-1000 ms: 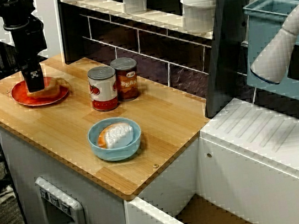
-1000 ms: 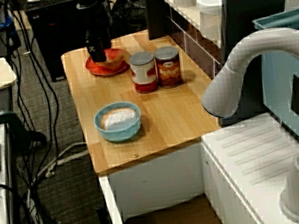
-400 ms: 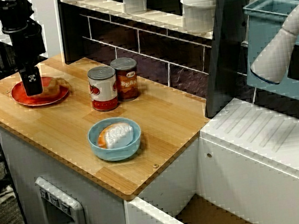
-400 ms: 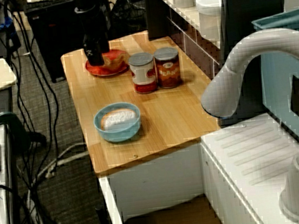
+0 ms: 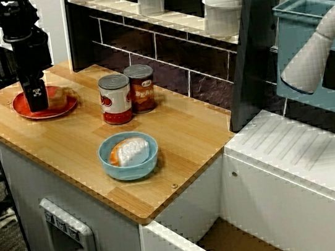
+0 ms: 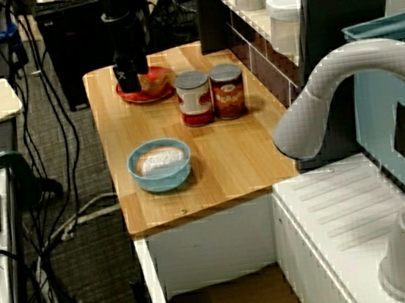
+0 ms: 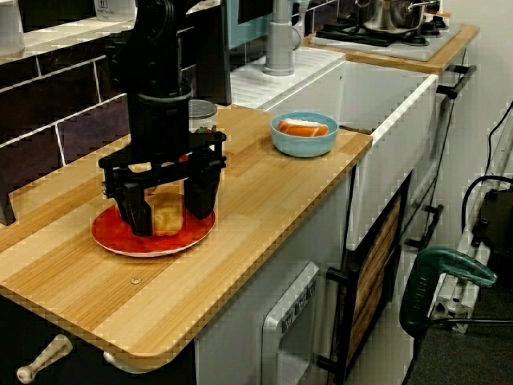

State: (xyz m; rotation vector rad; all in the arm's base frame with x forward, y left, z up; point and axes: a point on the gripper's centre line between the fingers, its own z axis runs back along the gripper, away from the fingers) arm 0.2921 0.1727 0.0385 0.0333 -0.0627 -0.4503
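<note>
Gripper point(image 7: 169, 218) lower now than second ago, slid bit toward counter's end. Black arm stands straight up. Fingers point(image 7: 138, 215) point down onto red plate point(image 7: 120, 239). Jaws wide apart, gripping nothing. Bread point(image 7: 167, 207) lies on plate, shows in gap between them; touching or not, cannot tell. Plate sits near end of wood counter point(image 7: 264, 188). Farther on: red-white can point(image 5: 115, 98) and orange can point(image 5: 141, 88) side by side. Then blue bowl point(image 7: 282, 144) with food. Past that: white sink, grey tap point(image 7: 276, 36), stove with pot point(image 7: 393, 12).
</note>
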